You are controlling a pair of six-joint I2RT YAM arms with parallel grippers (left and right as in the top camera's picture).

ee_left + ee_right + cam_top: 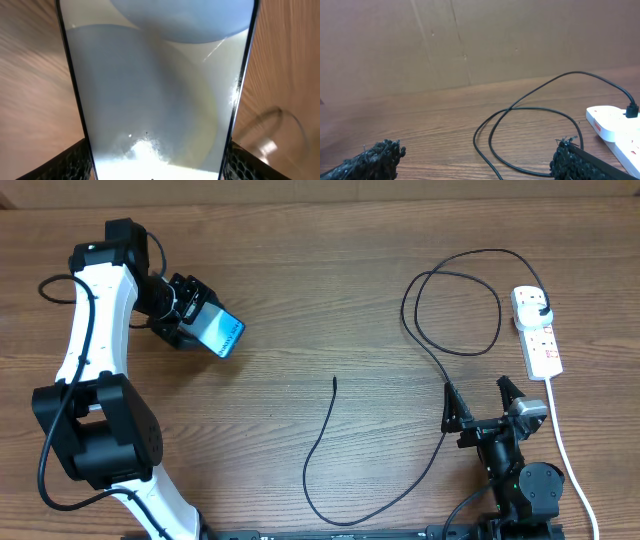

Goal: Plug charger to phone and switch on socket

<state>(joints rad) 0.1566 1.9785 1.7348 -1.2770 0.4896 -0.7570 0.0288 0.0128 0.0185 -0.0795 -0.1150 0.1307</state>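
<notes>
My left gripper [196, 320] is shut on the phone [219, 332], holding it off the table at the upper left, its blue-white screen tilted. In the left wrist view the phone [157, 85] fills the frame between the two fingers [157, 167]. The black charger cable [440, 365] loops at the upper right; its plug [541, 312] sits in the white socket strip [537, 332], and its free connector tip [334, 380] lies mid-table. My right gripper [482, 402] is open and empty near the front edge, beside the cable. The cable loop [530, 130] and strip [615, 127] show in the right wrist view.
The strip's white cord [565, 450] runs down the right side past my right arm to the front edge. A brown cardboard wall [470, 40] stands behind the table. The table is brown wood [300, 280].
</notes>
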